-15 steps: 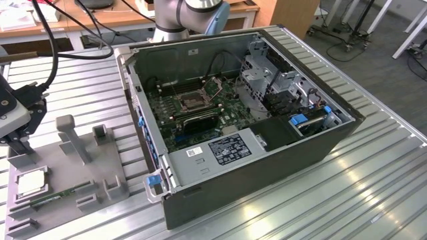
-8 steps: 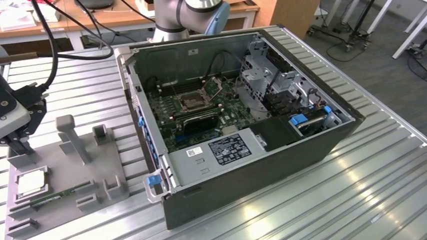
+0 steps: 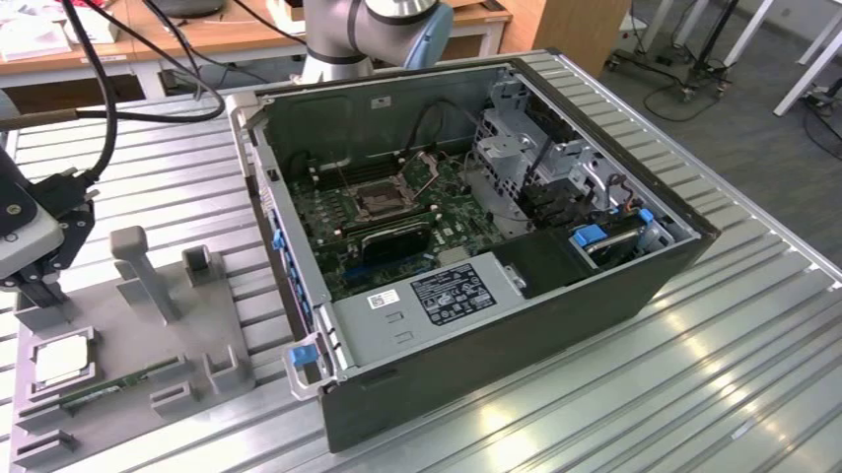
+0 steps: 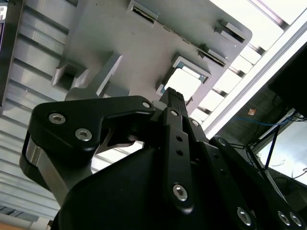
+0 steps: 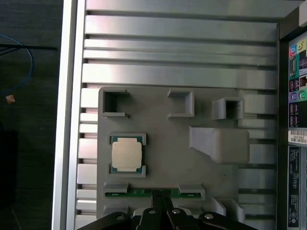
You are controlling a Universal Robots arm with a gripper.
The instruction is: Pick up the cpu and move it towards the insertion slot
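Note:
The cpu (image 3: 59, 361) is a small silvery square chip with a tan-green rim. It lies flat in a square nest on the grey holder plate (image 3: 197, 335) at the exterior view's left. In the first wrist view the cpu (image 5: 127, 154) sits just beside the green memory stick (image 5: 144, 193). My gripper (image 3: 39, 294) hovers over the holder plate close to the cpu, apart from it and holding nothing. Its black fingertips (image 5: 157, 197) look pressed together. The insertion slot (image 3: 373, 202), a dark square in a silvery frame, sits on the motherboard inside the open computer case.
The open computer case (image 3: 526, 325) fills the table's middle, with its power supply (image 3: 441, 296) near the front and drive bays (image 3: 579, 197) at the exterior view's right. Upright grey posts (image 3: 138, 266) rise from the holder plate. Black cables (image 3: 105, 108) hang near the arm.

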